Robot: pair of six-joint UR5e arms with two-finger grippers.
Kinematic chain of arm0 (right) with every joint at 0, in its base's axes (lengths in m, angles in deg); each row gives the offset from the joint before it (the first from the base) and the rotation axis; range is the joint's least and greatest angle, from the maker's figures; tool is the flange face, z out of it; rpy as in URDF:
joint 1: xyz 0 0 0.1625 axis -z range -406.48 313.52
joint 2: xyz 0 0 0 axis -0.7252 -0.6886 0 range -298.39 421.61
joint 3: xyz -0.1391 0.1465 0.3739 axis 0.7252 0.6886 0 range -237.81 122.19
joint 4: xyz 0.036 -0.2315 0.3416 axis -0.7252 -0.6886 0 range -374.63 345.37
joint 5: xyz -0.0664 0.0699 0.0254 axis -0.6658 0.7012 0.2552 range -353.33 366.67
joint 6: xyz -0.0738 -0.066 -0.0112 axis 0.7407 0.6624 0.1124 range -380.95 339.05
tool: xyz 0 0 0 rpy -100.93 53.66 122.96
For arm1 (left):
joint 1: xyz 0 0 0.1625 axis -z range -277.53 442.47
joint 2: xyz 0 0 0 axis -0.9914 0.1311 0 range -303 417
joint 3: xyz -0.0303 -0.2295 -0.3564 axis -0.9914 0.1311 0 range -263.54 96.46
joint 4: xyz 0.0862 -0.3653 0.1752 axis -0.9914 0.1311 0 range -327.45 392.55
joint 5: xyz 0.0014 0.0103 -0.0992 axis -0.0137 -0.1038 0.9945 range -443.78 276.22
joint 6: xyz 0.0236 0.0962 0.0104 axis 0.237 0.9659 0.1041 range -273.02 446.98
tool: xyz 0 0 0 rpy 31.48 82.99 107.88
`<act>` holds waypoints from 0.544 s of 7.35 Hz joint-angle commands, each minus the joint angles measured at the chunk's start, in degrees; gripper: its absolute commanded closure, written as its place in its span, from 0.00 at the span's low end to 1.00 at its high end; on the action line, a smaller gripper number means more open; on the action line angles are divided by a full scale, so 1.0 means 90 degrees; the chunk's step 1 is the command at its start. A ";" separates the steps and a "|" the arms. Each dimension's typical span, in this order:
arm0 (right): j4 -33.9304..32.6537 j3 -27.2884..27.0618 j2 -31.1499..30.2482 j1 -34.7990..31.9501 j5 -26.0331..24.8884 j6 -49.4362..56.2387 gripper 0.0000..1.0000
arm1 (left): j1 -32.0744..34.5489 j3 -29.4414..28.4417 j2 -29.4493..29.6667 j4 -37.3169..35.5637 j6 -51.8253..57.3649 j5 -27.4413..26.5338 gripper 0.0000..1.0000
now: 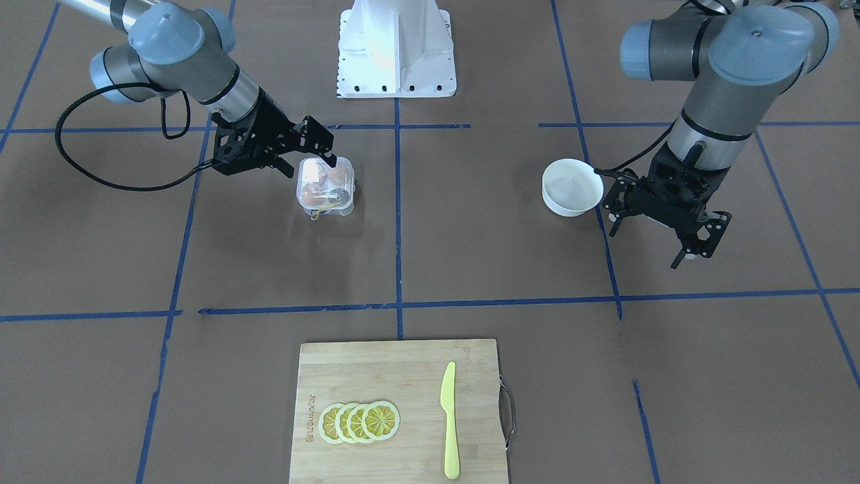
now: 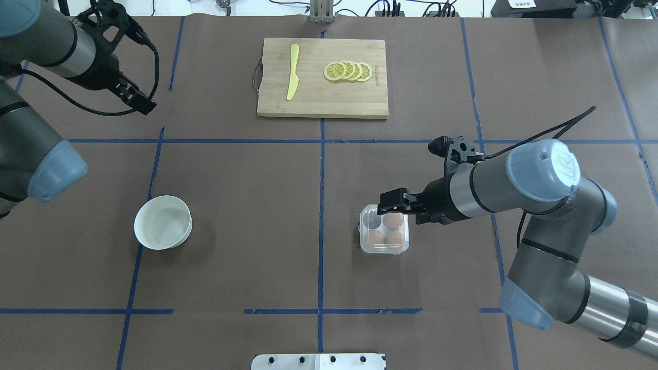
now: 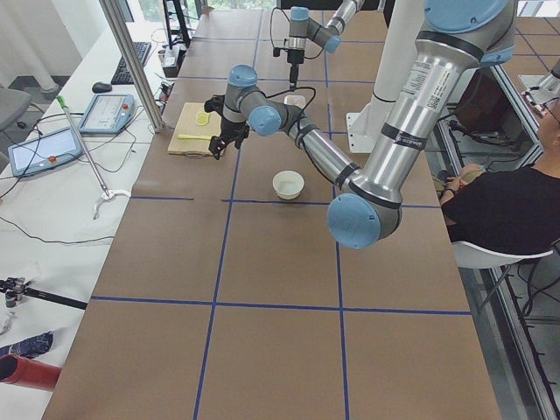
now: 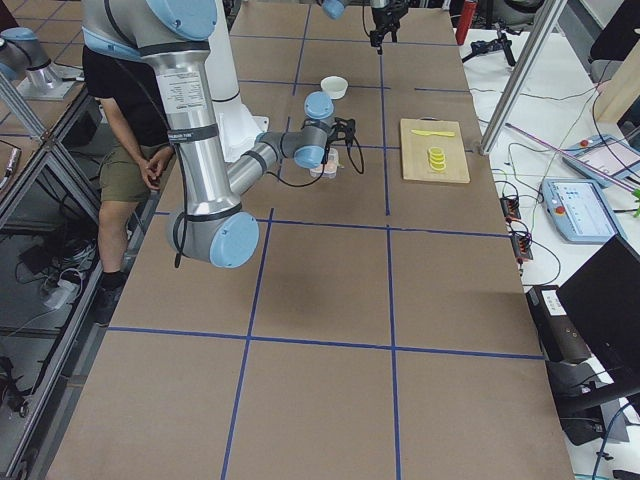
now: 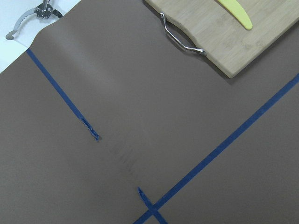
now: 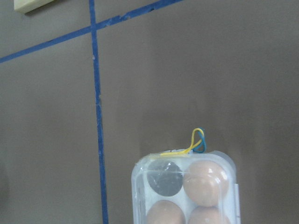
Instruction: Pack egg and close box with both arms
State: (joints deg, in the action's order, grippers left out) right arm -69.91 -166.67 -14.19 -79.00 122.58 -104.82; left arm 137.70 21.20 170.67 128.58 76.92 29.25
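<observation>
Though the board's (image 1: 403, 396) stamp (image 1: 310, 417) is illegible, the box (image 2: 362, 239) holds three eggs (image 2: 394, 221).

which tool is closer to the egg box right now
Right. The right tool is right at the box, above its top edge. The left tool hangs over the other half of the table, on the white bowl's side, well away from the box.

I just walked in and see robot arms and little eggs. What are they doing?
The robot has its right arm over a small clear box. Three eggs sit in it, and one cell is empty. The right gripper is open and sits right at the top of the box. The left gripper hangs open beside the white bowl, holding nothing. The bowl is empty.
</observation>
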 commanded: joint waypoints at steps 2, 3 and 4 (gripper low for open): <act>-0.0137 -0.0288 -0.0891 -0.1372 0.0772 0.0496 0.00 | 0.0782 0.0003 -0.0595 0.0013 0.1081 0.0544 0.00; -0.0137 -0.0201 -0.1397 -0.1774 0.0900 0.1689 0.00 | 0.1367 -0.0075 -0.0928 0.0032 0.1765 0.0827 0.00; -0.0157 0.0023 -0.1712 -0.2329 0.0969 0.2823 0.00 | 0.1914 -0.0230 -0.1260 0.0042 0.2323 0.1362 0.00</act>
State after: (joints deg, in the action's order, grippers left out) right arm -71.19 -168.22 -25.49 -94.30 130.03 -91.01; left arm 149.17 20.38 162.86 128.83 91.47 36.80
